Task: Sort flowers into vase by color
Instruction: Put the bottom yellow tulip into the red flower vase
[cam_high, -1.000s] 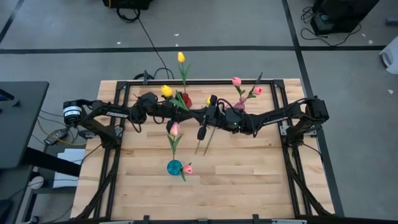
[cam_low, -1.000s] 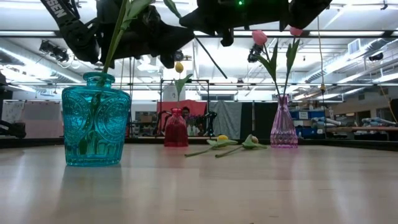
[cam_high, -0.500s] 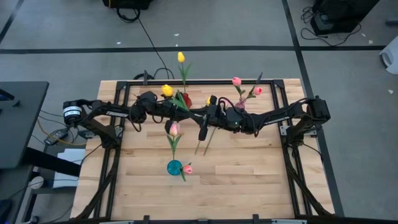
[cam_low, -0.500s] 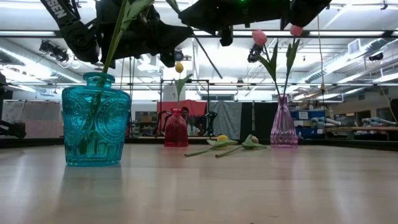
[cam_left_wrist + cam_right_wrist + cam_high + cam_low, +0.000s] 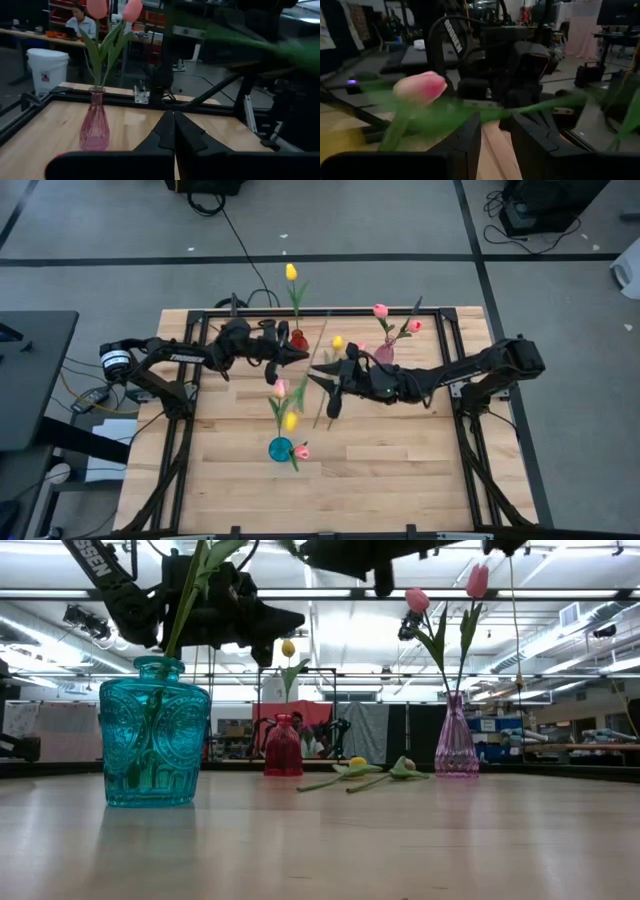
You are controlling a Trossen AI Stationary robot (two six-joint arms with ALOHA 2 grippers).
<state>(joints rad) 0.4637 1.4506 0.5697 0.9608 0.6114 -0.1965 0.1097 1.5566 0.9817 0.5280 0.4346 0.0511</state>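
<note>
Flowers: a yellow tulip (image 5: 290,421) held sideways before the right gripper (image 5: 322,379), clamped on its stem; left gripper (image 5: 297,356) closed, above the wooden table (image 5: 400,460).

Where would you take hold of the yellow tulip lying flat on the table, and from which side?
Mid-stem, from straight above, fingers straddling the stem: the yellow tulip lies flat on the table, and a second flower lies close beside it.
</note>
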